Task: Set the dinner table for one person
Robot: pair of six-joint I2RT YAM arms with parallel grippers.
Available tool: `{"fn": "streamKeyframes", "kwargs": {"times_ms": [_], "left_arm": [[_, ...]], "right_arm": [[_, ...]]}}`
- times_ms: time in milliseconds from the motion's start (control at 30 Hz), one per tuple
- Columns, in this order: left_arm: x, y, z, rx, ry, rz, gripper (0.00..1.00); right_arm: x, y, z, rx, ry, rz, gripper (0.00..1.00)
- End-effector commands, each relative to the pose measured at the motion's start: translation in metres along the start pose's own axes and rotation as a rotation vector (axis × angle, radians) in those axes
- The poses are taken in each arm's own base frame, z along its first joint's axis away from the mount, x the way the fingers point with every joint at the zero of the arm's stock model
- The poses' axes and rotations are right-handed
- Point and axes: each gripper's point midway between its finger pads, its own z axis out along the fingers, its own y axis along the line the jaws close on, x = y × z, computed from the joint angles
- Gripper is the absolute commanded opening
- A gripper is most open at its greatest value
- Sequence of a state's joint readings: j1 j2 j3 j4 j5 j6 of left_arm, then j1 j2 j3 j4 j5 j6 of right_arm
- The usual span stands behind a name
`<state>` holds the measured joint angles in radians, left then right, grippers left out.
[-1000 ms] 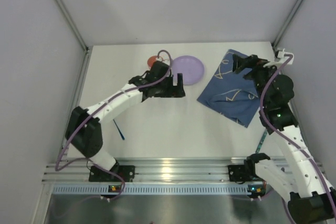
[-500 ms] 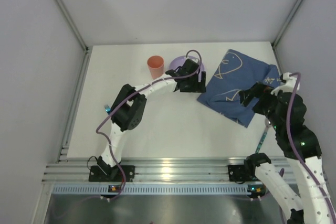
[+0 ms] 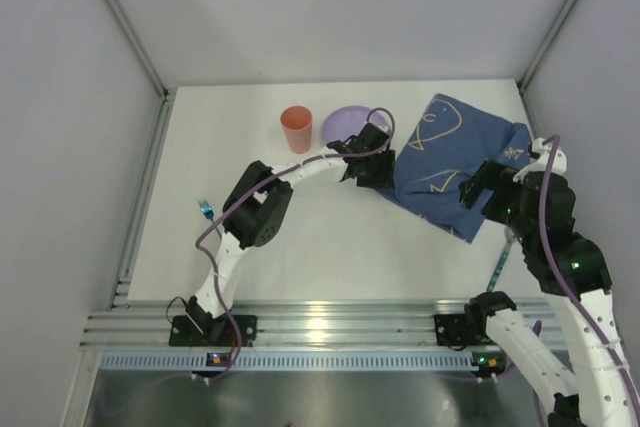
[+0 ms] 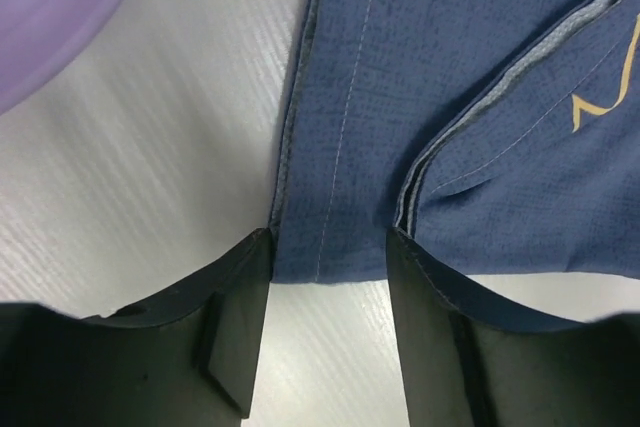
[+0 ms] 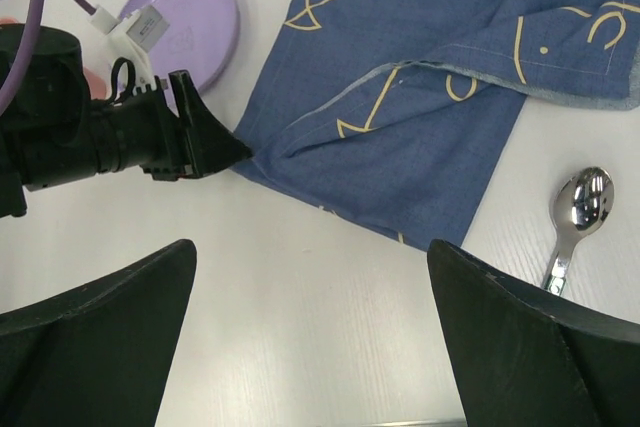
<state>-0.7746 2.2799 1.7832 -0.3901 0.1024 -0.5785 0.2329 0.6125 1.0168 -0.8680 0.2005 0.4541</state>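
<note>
At the left corner of the dark blue cloth (image 3: 455, 162), the left end effector (image 4: 325, 259) sits low over the white desk (image 3: 330, 247). Its two fingers are spread, and the cloth's stitched hem lies in the gap between them. The desk extends under and all around the cloth, and its bare surface shows directly below and to the left of those fingers. The cloth lies partly folded, with cream line drawings on its upper face. Over the cloth's near-right edge the right end effector (image 5: 315, 342) hangs above the desk, its fingers wide apart and gripping nothing; bare desk and the cloth's near edge show between them in the wrist view. A purple plate (image 3: 343, 124) rests on the desk just beside the cloth's left side, close behind the left end effector. An orange cup (image 3: 296, 129) stands upright beyond the plate, farther from the cloth. A metal spoon (image 5: 572, 215) lies on the desk just off the cloth's near-right corner, apart from the fabric.
</note>
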Motion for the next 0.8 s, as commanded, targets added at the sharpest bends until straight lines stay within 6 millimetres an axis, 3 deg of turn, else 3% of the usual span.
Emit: {"fn": "streamKeyframes", "kwargs": {"times_ms": [0, 167, 200, 300, 433, 467, 500, 567, 600, 667, 700, 733, 767], "left_arm": [[-0.001, -0.013, 0.007, 0.04, 0.003, 0.011, 0.54], [-0.007, -0.006, 0.007, -0.005, -0.028, 0.021, 0.4], [-0.007, -0.005, 0.008, -0.009, -0.027, 0.024, 0.34], [-0.012, -0.004, 0.005, -0.024, -0.04, 0.027, 0.0], [-0.017, -0.009, -0.009, -0.01, -0.067, 0.023, 0.0], [-0.01, -0.004, -0.011, -0.019, -0.054, 0.017, 0.0], [-0.014, -0.008, -0.023, -0.012, -0.066, 0.011, 0.0], [0.003, 0.003, -0.028, -0.034, -0.041, -0.013, 0.0], [-0.001, -0.002, -0.045, -0.021, -0.067, -0.037, 0.0], [0.012, 0.001, -0.063, 0.001, -0.076, -0.084, 0.0], [0.027, 0.009, -0.057, -0.014, -0.053, -0.096, 0.0], [0.024, 0.003, -0.074, 0.02, -0.079, -0.109, 0.0], [0.043, 0.014, -0.073, 0.005, -0.053, -0.124, 0.0]], "right_arm": [[-0.004, 0.001, -0.001, 0.005, 0.002, -0.015, 1.0], [-0.002, 0.0, -0.002, 0.001, 0.004, -0.012, 1.0], [-0.001, 0.001, -0.003, -0.003, 0.004, -0.011, 1.0], [0.004, 0.0, -0.004, -0.008, 0.013, 0.002, 1.0], [0.011, 0.002, -0.005, -0.024, 0.033, 0.016, 1.0], [0.016, 0.002, -0.004, -0.032, 0.049, 0.016, 1.0], [0.019, 0.004, -0.003, -0.039, 0.061, 0.015, 1.0], [0.032, 0.008, 0.003, -0.063, 0.119, 0.01, 1.0], [0.038, 0.01, 0.005, -0.07, 0.145, 0.012, 1.0], [0.06, 0.015, 0.015, -0.09, 0.243, 0.028, 1.0], [0.067, 0.015, 0.019, -0.083, 0.274, 0.036, 1.0], [0.079, 0.018, 0.023, -0.101, 0.32, 0.048, 1.0], [0.09, 0.022, 0.027, -0.118, 0.375, 0.053, 1.0]]}}
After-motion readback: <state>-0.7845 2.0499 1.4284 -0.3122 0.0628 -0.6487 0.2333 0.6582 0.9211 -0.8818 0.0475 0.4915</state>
